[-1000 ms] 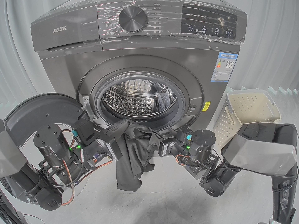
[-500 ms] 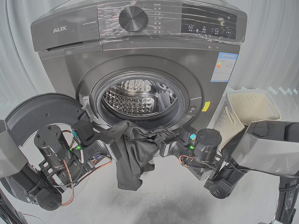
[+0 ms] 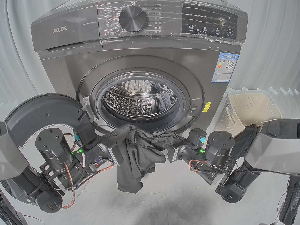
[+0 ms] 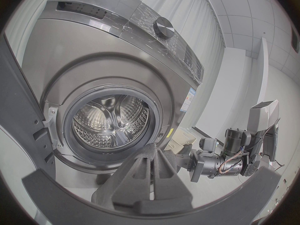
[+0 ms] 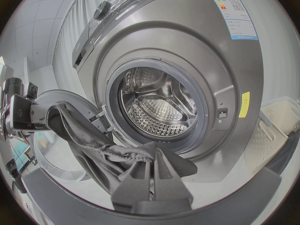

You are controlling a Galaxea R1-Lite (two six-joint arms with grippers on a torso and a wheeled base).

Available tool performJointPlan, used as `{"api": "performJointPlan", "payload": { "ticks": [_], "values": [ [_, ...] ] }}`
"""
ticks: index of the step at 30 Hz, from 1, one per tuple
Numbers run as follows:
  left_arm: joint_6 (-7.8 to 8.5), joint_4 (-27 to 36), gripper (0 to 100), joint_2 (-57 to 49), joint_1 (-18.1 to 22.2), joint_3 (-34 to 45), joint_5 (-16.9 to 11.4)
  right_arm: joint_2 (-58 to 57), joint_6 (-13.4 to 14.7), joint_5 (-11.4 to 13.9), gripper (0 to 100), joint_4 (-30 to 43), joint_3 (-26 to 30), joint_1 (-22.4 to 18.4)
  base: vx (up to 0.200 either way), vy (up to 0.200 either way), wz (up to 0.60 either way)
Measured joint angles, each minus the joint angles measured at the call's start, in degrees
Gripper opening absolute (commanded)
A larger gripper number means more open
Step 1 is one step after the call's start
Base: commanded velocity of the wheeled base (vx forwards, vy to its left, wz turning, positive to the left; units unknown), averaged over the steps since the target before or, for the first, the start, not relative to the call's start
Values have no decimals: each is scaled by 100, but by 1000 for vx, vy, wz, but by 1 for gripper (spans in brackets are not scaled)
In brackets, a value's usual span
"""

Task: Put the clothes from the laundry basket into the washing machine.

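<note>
A dark grey garment (image 3: 137, 153) is stretched between my two grippers just below the open drum (image 3: 140, 100) of the washing machine (image 3: 134, 57), its loose end hanging toward the floor. My left gripper (image 3: 118, 134) is shut on the garment's left part, and the left wrist view shows the closed fingers (image 4: 162, 172) wrapped in dark cloth. My right gripper (image 3: 171, 142) is shut on the right part; from it the garment (image 5: 87, 141) runs across to the left gripper (image 5: 34, 116). The cream laundry basket (image 3: 250, 105) stands right of the machine.
The round machine door (image 3: 40, 110) stands swung open on the left, close behind my left arm. Another dark cloth (image 3: 247, 139) hangs over the basket's front rim beside my right arm. Pale curtains are behind the machine. Grey floor lies in front.
My right gripper has moved to the right with its hold on the garment, pulling the cloth wider between the grippers. The right arm shifted right too, uncovering dark cloth at the basket. The left gripper barely moved.
</note>
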Motion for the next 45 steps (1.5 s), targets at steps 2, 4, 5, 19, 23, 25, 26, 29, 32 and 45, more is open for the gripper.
{"api": "performJointPlan", "payload": {
  "ticks": [2, 4, 5, 19, 23, 25, 26, 29, 32, 45],
  "values": [
    [0, 1, 0, -6, -2, -10, 0, 66, -4, 4, 0, -2, 0, 0, 0, 0, 0],
    [2, 4, 0, -12, -2, -11, 2, 173, -9, 9, 100, -5, -28, -2, 0, 0, 0],
    [2, 6, 0, -17, -2, -13, 0, 236, -9, 9, 100, -5, -50, -5, 0, 0, 0],
    [9, 6, 0, -41, -2, -21, 0, 1003, -52, 6, 100, -2, -638, 243, 0, 0, 0],
    [6, 6, 0, -43, -2, -11, 0, 1061, -48, -18, 100, 0, -794, 251, 0, 0, 0],
    [9, 9, 0, -43, -2, -7, 0, 1061, -41, -29, 100, 0, -868, 235, 0, 0, 0],
    [9, 6, 0, -43, -2, -2, 0, 1054, -39, -32, 100, -2, -891, 222, 0, 0, 0],
    [9, 4, 0, -39, 0, 1, 2, 992, -34, -33, 100, 0, -896, 191, 0, 0, 0],
    [9, 4, 0, -32, 5, 6, 2, 886, -30, -33, 100, 2, -814, 144, 0, 0, 0],
    [9, 1, 0, -11, -2, 15, 0, 567, -22, -35, 100, -2, -638, -55, 0, 0, 0]
  ]
}}
